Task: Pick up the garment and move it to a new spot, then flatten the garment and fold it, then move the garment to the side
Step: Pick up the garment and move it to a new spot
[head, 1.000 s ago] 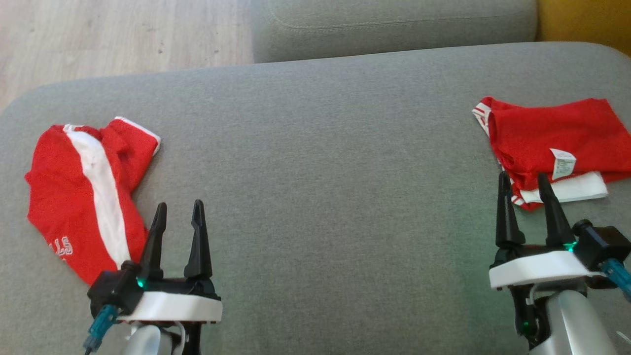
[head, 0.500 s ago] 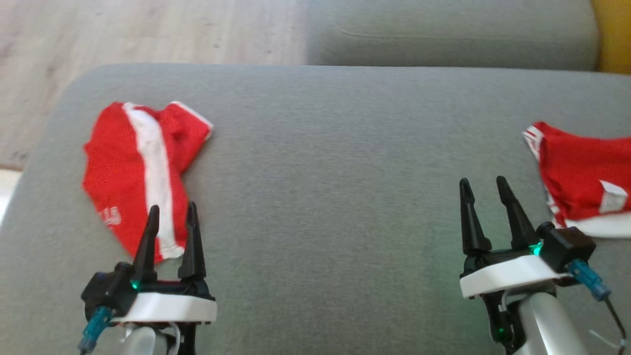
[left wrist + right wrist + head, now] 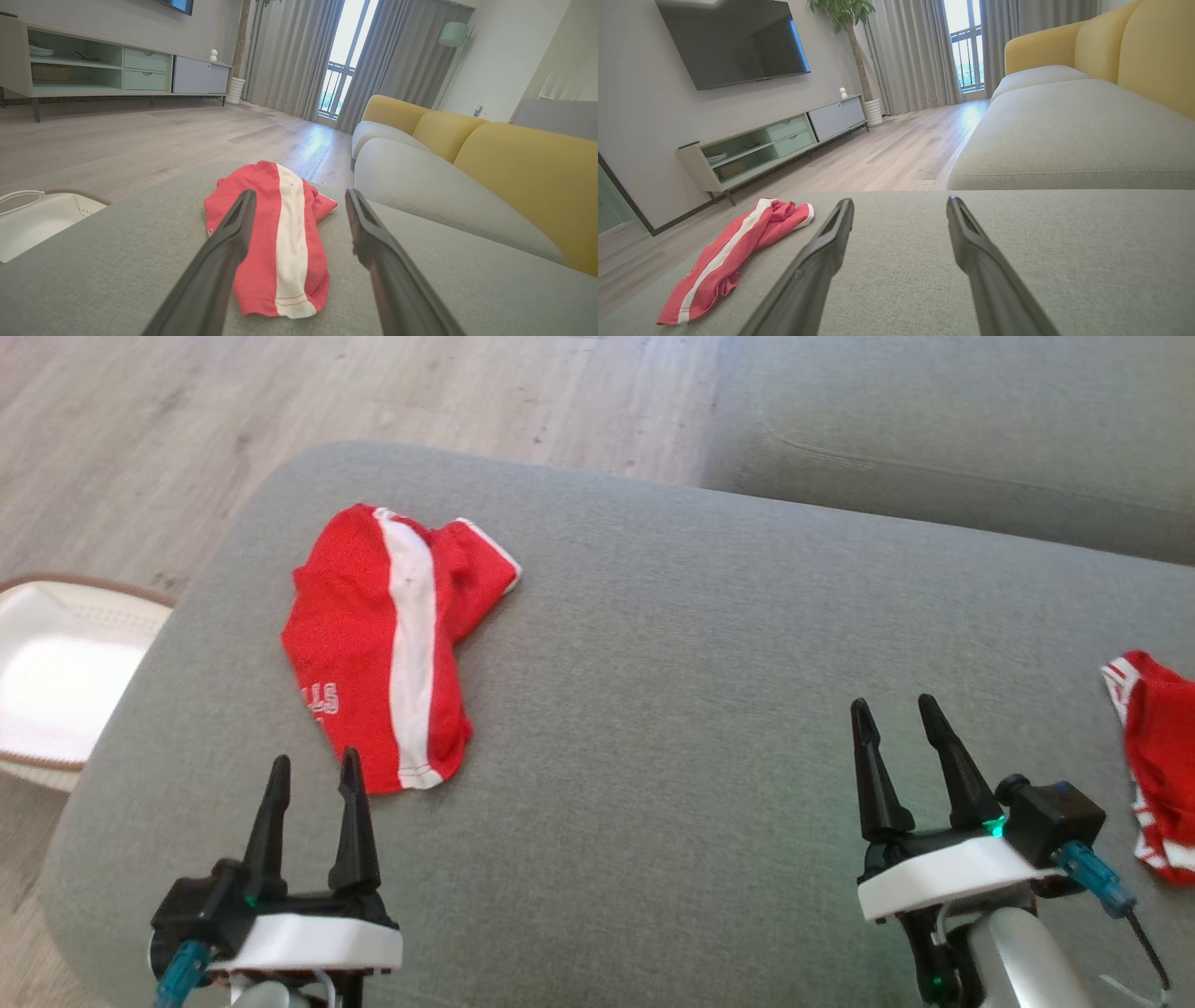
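Over the grey cushion (image 3: pixel 672 644), my 2 arms reach forward: left gripper (image 3: pixel 314 761) spread, just short of the red striped garment (image 3: pixel 359 644); right gripper (image 3: pixel 893 703) spread, well apart from it.

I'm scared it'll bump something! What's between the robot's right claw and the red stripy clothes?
Just bare grey cushion lies between the right gripper and the striped red garment, as the head view shows.

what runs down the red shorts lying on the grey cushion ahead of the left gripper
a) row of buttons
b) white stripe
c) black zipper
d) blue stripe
B: a broad white stripe runs the length of the red shorts, plain in both the head view and the left wrist view.
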Controlling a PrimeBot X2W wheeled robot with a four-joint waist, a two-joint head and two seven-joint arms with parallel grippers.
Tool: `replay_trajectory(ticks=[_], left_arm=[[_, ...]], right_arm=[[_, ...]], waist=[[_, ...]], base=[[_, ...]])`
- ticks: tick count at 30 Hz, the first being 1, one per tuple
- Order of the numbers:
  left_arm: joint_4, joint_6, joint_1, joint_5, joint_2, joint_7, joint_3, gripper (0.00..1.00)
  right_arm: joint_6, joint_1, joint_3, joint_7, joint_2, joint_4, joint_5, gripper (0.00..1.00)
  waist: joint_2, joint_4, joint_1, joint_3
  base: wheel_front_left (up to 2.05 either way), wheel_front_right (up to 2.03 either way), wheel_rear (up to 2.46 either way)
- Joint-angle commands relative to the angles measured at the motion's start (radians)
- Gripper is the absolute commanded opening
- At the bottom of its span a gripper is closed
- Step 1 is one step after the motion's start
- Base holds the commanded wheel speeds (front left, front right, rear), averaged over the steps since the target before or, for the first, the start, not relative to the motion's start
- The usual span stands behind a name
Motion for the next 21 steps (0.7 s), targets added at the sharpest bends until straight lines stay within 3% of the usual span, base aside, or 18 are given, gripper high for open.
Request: replay_trajectory(ticks=[1,14,21], left_arm=[[-0.035,0.003,-0.021,0.01,0.006,-0.006,0.039,1.0],[-0.038,-0.001,-0.083,0.012,0.006,-0.006,0.108,1.0],[0.082,-0.015,-0.254,0.041,0.085,0.006,0.125,1.0]], right_arm=[[0.007,-0.013,0.02,-0.012,-0.004,-0.028,0.008,1.0],[0.007,-0.038,0.019,-0.012,-0.004,-0.048,-0.026,1.0],[0.007,-0.09,-0.009,0.005,-0.004,-0.084,-0.099,1.0]], waist=[[0.0,0.01,0.0001,-0.001],[0.0,0.013,0.0001,0.085],[0.0,-0.017,0.0001,0.213]], base=[[0.0,0.0,0.0],[0.0,0.0,0.0],[0.0,0.0,0.0]])
